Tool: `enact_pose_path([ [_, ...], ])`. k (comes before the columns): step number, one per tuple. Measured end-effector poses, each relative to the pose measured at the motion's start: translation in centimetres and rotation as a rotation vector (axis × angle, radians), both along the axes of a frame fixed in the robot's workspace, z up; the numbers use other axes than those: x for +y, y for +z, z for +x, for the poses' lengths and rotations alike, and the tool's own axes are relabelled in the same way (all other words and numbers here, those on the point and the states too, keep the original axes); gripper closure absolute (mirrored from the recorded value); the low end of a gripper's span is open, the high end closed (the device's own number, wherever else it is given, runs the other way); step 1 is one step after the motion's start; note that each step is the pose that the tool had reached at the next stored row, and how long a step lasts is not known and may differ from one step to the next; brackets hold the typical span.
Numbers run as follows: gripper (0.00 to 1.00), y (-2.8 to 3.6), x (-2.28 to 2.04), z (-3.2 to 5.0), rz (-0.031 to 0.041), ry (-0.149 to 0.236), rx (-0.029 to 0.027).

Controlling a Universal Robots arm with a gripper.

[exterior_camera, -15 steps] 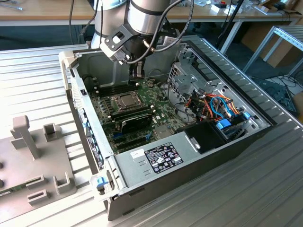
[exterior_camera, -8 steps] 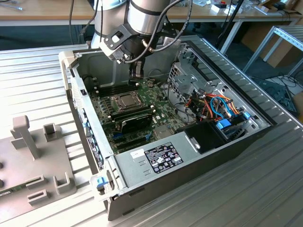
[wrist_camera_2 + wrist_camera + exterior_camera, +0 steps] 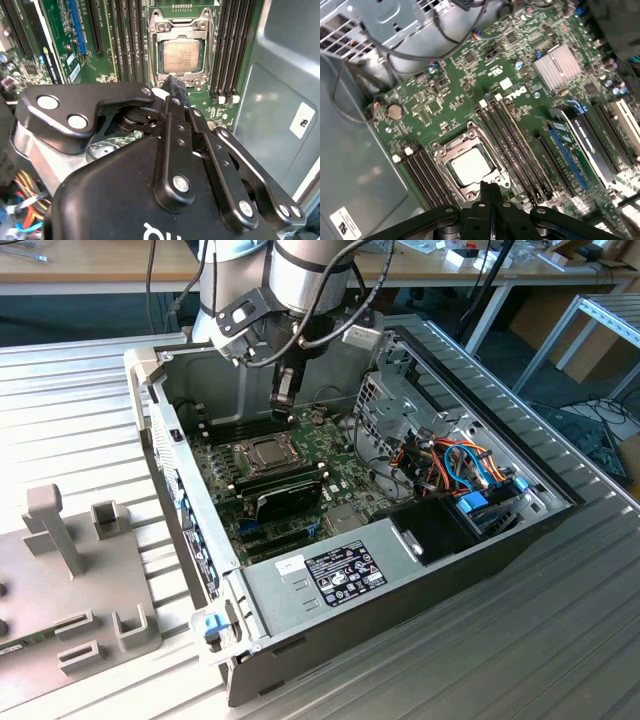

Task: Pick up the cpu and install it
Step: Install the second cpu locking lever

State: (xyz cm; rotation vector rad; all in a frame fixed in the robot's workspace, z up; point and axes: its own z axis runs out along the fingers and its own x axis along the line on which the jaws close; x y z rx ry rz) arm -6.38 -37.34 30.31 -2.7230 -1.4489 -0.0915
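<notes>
- The gripper is hanging inside the open computer case, fingers pinched together with nothing between them, just above the green motherboard.
- The cpu is lying flat in its socket directly beneath the fingertips, pale metal top facing up, so the chip appears seated and let go rather than carried.
- In the second wrist view, the closed fingertips are sitting at the near edge of the socket's metal frame, apart from the cpu itself.
- Black memory slots are flanking the socket on 2 sides of the gripper, leaving a narrow lane for any sideways move.
- A finned heatsink and a bundle of cables are standing further off, well clear of the fingers.
- The case's grey side wall is rising close beside the gripper; the freest room appears to be straight up, through the open top.
</notes>
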Motion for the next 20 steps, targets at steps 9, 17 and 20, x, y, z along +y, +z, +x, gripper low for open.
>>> enact_pose_path([
  [9,0.89,-0.06,0.0,0.0,0.0001,-0.16,-0.0001],
  [17,0.89,-0.15,0.0,0.0,0.0,-0.322,0.0],
  [20,0.89,-0.17,0.0,0.0,-0.0001,-0.368,0.0],
])
